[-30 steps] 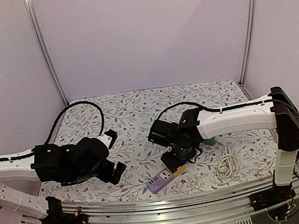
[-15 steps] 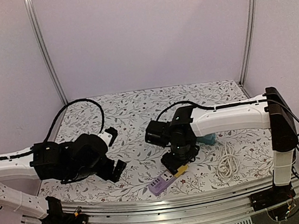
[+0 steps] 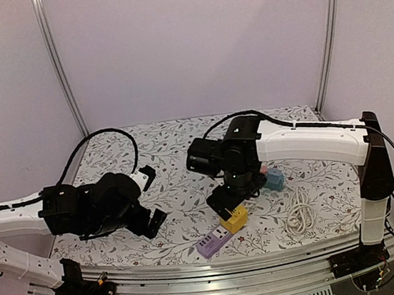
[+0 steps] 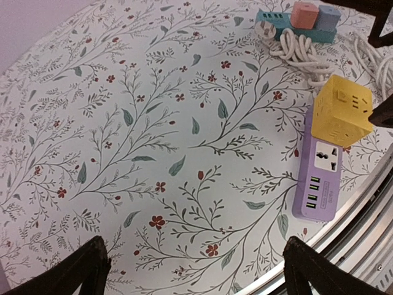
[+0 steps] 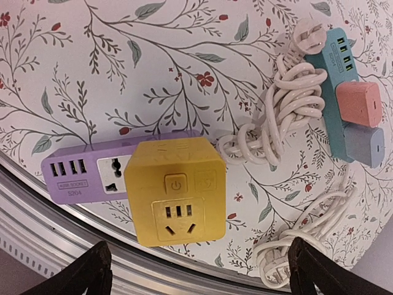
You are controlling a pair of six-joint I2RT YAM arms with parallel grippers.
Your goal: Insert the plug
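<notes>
From the top camera, the yellow cube adapter [image 3: 235, 218] stands on the far end of the purple power strip [image 3: 213, 242], near the front edge of the floral tabletop [image 3: 176, 150]. The right claw [image 3: 222, 203] hangs just above and behind the adapter and does not appear to grip it. The left claw [image 3: 151, 198] is well apart to the left.

In the left wrist view, that claw's fingers [image 4: 80, 270] are spread wide over bare tabletop with nothing between them. The adapter sits square on the strip's end, though whether it is fully down I cannot tell.

The right wrist view looks straight down on the adapter. The fingers [image 5: 86, 273] are parted wide, one on either side, and clear of it. A teal strip [image 5: 336, 61] lies beyond a coiled white cable [image 5: 295, 92].

The plug looks seated, so the insertion seems done — what is left is perhaps a final press to confirm it, then backing the arm away
</notes>
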